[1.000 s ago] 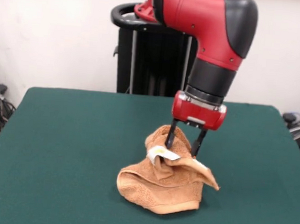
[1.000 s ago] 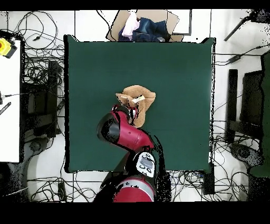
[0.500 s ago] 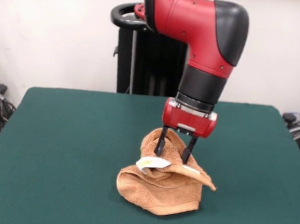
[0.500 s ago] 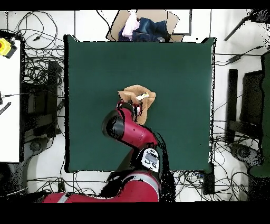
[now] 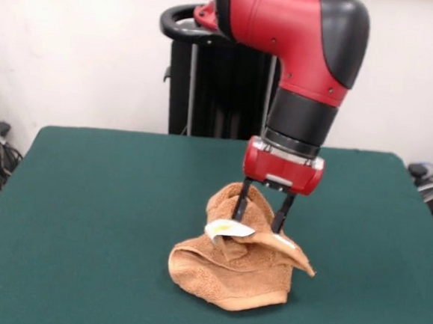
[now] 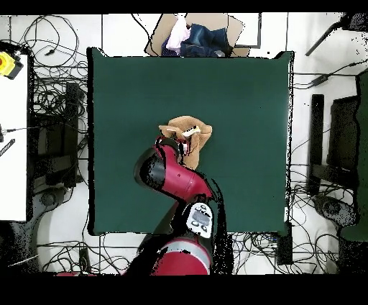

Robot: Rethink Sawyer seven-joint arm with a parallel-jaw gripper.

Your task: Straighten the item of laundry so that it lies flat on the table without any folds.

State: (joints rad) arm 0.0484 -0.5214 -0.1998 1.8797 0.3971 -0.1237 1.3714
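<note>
Green felt covers the table (image 5: pixel 86 197), and near its middle the towel (image 5: pixel 234 272) sits bunched in a crumpled heap, folds piled up and a white label (image 5: pixel 228 228) sticking out of the top. Directly above the heap's rear, the gripper (image 5: pixel 259 214) hangs with its two black fingers (image 5: pixel 240 202) spread apart, their tips sunk into the upper folds. Beyond the table's far edge from the robot, a cardboard box (image 6: pixel 201 34) holds a jumble of dark and pale cloth.
</note>
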